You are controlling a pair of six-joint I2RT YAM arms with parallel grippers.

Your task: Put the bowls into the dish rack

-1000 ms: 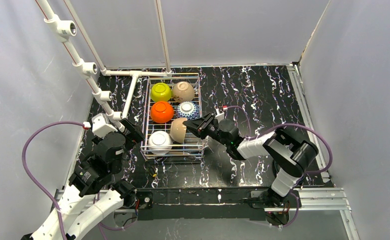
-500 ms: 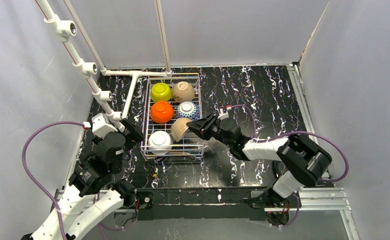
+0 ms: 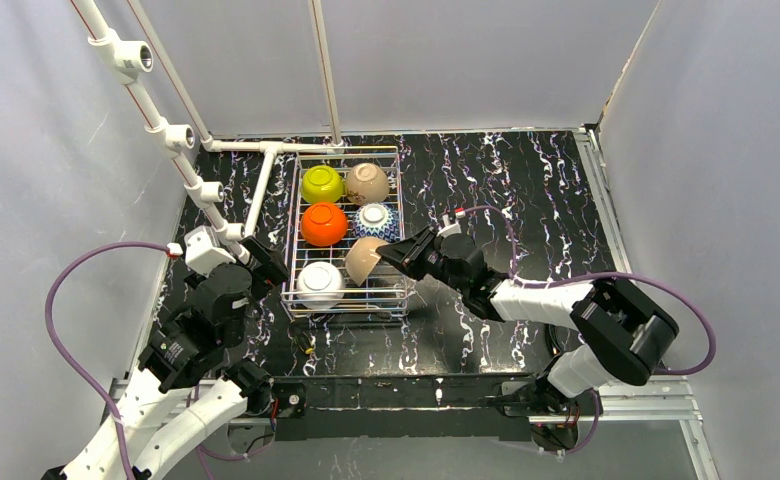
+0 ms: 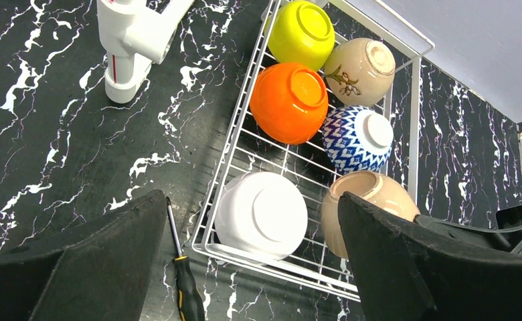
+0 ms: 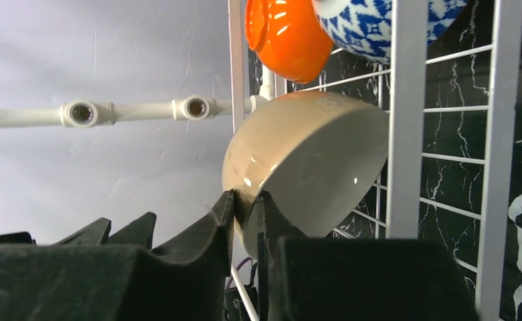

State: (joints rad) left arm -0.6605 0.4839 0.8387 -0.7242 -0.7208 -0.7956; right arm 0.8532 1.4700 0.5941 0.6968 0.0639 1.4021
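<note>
Right jaws clamped on tan bowl [image 3: 363,260], left jaws apart — six bowls [image 3: 323,224], one dish rack [image 4: 272,157].

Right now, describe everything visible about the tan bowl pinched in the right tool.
The tan bowl is small, round and glossy, like glazed ceramic. It is beige outside with a low foot ring and paler, whitish, inside. It is tilted on edge, foot turned up and away, with its opening toward the right tool. That tool is shut on its rim, one finger inside and one outside. The bowl is in the near right slot of the dish rack, beside the white bowl. Whether it rests on the wires cannot be told.
</note>
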